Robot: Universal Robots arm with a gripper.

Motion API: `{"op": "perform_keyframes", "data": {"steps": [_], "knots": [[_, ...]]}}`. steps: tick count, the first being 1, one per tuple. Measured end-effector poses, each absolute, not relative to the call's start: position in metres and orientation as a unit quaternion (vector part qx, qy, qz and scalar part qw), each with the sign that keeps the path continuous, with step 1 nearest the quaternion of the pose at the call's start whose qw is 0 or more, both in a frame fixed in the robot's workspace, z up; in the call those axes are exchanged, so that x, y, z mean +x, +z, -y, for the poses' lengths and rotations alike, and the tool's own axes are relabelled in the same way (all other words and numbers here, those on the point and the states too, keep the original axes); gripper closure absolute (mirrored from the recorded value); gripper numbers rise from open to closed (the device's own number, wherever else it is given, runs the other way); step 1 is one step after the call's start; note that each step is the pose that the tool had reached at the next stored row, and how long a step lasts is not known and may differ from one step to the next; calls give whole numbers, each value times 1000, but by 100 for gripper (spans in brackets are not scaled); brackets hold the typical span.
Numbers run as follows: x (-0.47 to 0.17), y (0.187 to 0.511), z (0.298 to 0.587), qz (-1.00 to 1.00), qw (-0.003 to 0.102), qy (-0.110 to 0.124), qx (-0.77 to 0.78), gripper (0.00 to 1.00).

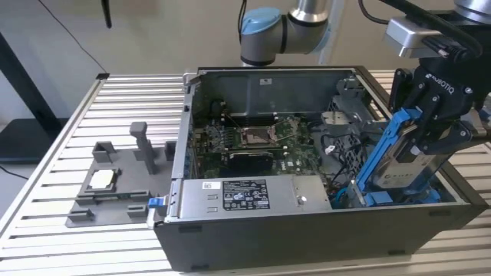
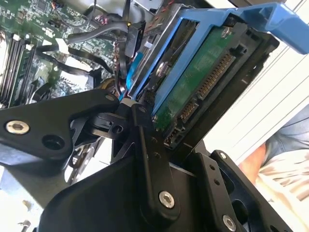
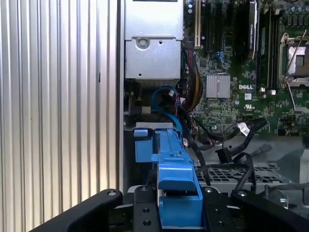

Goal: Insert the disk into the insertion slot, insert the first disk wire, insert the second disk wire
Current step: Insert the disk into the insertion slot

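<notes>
My gripper (image 1: 426, 142) is shut on the disk (image 1: 401, 168), a silver-grey drive with a white label in a blue frame (image 1: 381, 150). The disk hangs steeply tilted over the end of the computer case (image 1: 322, 241) on the exterior view's right. Its lower end is at the insertion slot (image 1: 378, 199), where blue rail parts show. In the second wrist view the disk's green board and connectors (image 2: 203, 84) face the camera between my fingers (image 2: 147, 145). In the first wrist view the blue frame (image 3: 175, 169) points down toward the slot's blue edge (image 3: 144, 145). Loose black wires (image 3: 241, 131) lie beside the bay.
A silver power-supply box (image 1: 245, 196) sits at the case's front, with the motherboard (image 1: 257, 138) behind it. A grey jig with upright posts (image 1: 115, 184) stands on the slatted table (image 1: 46, 190) at the exterior view's left. Part of a person (image 2: 282, 154) shows beyond the case.
</notes>
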State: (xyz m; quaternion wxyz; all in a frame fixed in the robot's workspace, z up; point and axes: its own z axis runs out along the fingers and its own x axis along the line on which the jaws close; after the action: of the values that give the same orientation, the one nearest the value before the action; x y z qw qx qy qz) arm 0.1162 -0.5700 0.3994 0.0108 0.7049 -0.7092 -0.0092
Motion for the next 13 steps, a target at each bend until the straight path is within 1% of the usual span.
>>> {"op": "perform_keyframes", "data": {"steps": [5,10,13], "knots": [[116,392,570,708,8,-12,706,67],[116,388,569,707,0,-20,707,67],[116,388,570,707,0,-20,707,67]]}}
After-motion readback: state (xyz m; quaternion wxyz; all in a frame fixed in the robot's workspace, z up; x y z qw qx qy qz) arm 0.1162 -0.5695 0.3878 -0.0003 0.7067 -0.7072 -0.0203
